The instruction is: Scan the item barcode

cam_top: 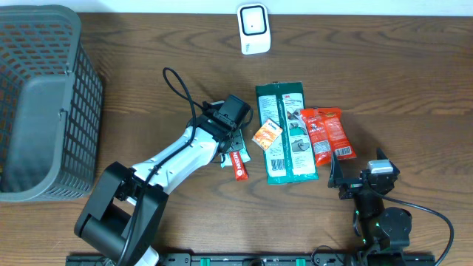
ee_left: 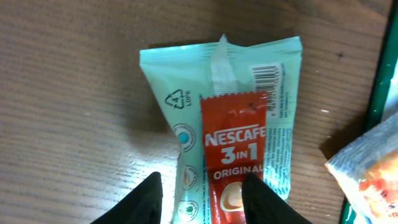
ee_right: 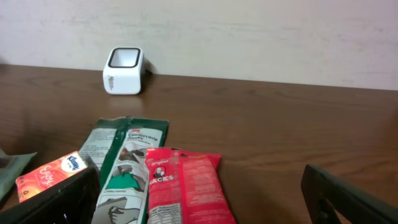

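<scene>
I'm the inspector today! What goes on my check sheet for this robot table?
Surface: brown wooden table, no spills seen.
Job's things: white scanner at the far edge; Nescafe sachet lying on a pale teal packet.
Clutter: green packet, red snack packet, orange tissue pack, bunched together.
Grippers: left gripper open, fingers above the sachet and teal packet; right gripper open, holding nothing.
Cables: black cable loops near the left gripper; another cable trails at the right front.
Surroundings: grey basket at the left; pale wall behind.
</scene>
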Robot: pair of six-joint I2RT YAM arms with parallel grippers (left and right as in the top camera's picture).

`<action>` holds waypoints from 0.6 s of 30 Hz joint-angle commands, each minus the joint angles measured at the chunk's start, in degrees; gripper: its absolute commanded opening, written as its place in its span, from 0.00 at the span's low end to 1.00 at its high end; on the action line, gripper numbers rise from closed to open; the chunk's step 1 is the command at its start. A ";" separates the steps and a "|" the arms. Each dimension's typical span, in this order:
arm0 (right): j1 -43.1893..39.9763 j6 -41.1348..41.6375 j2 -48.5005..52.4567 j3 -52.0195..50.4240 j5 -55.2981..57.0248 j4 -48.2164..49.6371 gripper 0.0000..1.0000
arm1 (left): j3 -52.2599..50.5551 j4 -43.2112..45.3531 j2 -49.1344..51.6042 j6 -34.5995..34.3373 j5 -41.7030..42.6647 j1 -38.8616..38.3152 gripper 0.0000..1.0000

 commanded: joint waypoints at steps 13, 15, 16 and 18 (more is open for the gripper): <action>-0.35 -0.66 -0.26 -0.07 -0.24 -0.17 0.99 | 3.15 -3.82 -1.03 1.03 3.96 -1.25 0.52; -0.35 -0.66 -0.26 -0.07 -0.24 -0.17 0.99 | 2.93 -3.78 0.52 1.01 4.00 -1.27 0.52; -0.35 -0.66 -0.26 -0.07 -0.24 -0.17 0.99 | 2.93 -3.80 1.05 1.01 3.98 -1.25 0.52; -0.33 -0.66 -0.26 -0.07 -0.24 -0.17 0.99 | 2.91 -3.82 2.16 1.03 3.98 -1.16 0.52</action>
